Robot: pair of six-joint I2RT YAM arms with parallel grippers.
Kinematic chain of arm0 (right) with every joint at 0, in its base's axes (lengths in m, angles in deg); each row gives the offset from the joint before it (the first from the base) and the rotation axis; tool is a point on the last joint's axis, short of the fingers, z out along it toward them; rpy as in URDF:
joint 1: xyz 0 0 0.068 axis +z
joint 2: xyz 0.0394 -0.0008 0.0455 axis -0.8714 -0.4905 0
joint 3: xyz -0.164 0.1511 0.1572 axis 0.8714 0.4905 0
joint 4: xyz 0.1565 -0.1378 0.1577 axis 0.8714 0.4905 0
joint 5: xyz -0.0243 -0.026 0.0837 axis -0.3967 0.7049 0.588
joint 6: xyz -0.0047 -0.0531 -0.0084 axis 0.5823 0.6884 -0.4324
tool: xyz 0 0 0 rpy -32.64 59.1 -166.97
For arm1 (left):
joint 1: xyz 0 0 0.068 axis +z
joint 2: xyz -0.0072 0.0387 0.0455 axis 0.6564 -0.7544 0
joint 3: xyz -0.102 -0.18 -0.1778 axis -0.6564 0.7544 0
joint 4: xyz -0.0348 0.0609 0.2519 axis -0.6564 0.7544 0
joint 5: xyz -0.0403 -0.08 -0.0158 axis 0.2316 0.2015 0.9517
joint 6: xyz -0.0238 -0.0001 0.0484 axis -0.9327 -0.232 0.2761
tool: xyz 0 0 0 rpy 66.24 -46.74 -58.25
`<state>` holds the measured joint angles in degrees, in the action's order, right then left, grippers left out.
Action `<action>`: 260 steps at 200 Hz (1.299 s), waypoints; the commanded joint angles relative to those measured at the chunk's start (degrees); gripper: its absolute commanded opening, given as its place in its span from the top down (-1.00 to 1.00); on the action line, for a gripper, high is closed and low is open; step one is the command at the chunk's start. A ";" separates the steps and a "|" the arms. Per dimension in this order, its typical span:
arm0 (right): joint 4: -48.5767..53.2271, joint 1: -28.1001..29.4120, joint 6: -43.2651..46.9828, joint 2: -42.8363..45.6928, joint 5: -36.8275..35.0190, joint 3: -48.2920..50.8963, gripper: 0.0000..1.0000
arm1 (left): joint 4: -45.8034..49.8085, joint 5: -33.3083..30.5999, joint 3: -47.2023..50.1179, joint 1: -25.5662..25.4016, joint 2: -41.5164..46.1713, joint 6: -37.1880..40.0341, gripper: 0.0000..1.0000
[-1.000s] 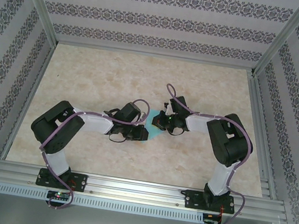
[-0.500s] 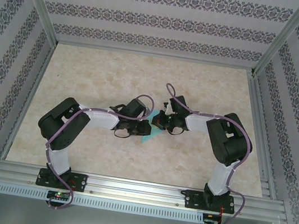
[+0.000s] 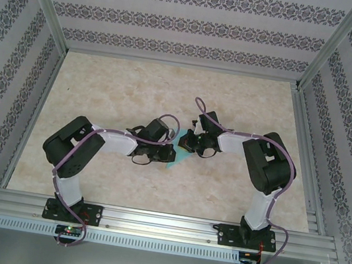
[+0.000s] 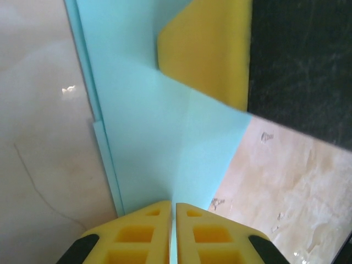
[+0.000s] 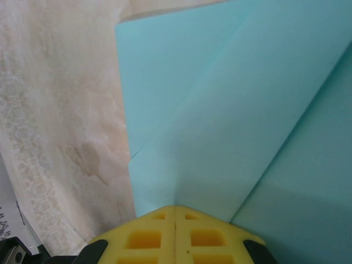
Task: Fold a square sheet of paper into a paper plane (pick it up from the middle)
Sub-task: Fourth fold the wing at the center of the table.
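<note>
At the middle of the bench (image 3: 104, 80), between the two wrists, is the creased turquoise paper (image 4: 159, 143). The left fingers (image 4: 164, 209) pinch one edge, nearly closed. The right fingers (image 5: 167, 212) clamp tight on another edge.

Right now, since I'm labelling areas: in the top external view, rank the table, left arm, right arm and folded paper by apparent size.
1. table
2. left arm and right arm: look alike, unranked
3. folded paper, mostly covered
</note>
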<state>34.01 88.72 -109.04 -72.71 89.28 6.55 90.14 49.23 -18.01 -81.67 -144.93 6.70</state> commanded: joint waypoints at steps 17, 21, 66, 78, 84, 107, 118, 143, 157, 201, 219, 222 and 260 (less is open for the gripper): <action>7.32 0.99 1.50 -6.32 -9.45 1.97 1.00 | 7.08 4.05 3.67 -1.93 2.26 3.36 0.78; 7.27 0.99 1.50 -6.36 -9.51 1.98 1.00 | 7.04 4.11 3.91 -2.17 2.37 3.38 0.78; 7.93 0.99 1.71 -6.46 -9.89 2.02 1.00 | 9.17 4.49 6.79 -3.14 3.62 5.02 0.80; 7.92 0.99 1.68 -6.50 -9.93 2.10 1.00 | 10.10 4.21 7.14 -3.13 4.45 5.43 0.81; 7.88 0.99 1.59 -6.50 -10.04 2.10 1.00 | 10.68 4.06 7.30 -3.13 4.87 5.69 0.82; 7.86 1.01 1.50 -6.63 -10.13 2.19 1.00 | 11.58 4.29 7.77 -3.21 6.44 6.63 0.82; 7.86 0.99 1.50 -6.68 -10.14 2.15 1.00 | 12.12 4.18 7.64 -3.21 7.06 7.08 0.83; 7.77 0.99 1.42 -6.74 -10.07 2.24 1.00 | 11.49 1.93 6.50 -3.21 9.22 6.32 0.83; 7.64 1.00 1.33 -6.75 -10.06 2.24 1.00 | 9.90 -0.17 5.58 -3.20 11.04 5.16 0.83; 6.92 1.06 0.73 -7.27 -9.75 2.21 1.00 | 4.49 -7.56 2.41 -3.04 13.27 2.64 0.83; 6.64 1.07 0.62 -7.46 -9.53 2.19 1.00 | 3.84 -7.49 0.18 -3.04 9.86 2.35 0.83; 6.60 1.08 0.62 -7.47 -9.49 2.20 1.00 | 3.84 -7.45 -0.15 -3.04 9.12 2.39 0.83; 6.50 1.08 0.49 -7.63 -9.34 2.42 1.00 | 1.58 -8.03 -4.27 -2.65 2.66 1.01 0.85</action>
<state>33.42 88.77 -109.08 -73.87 90.22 5.81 94.60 42.90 -19.52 -84.22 -138.90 9.30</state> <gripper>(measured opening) 0.049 0.080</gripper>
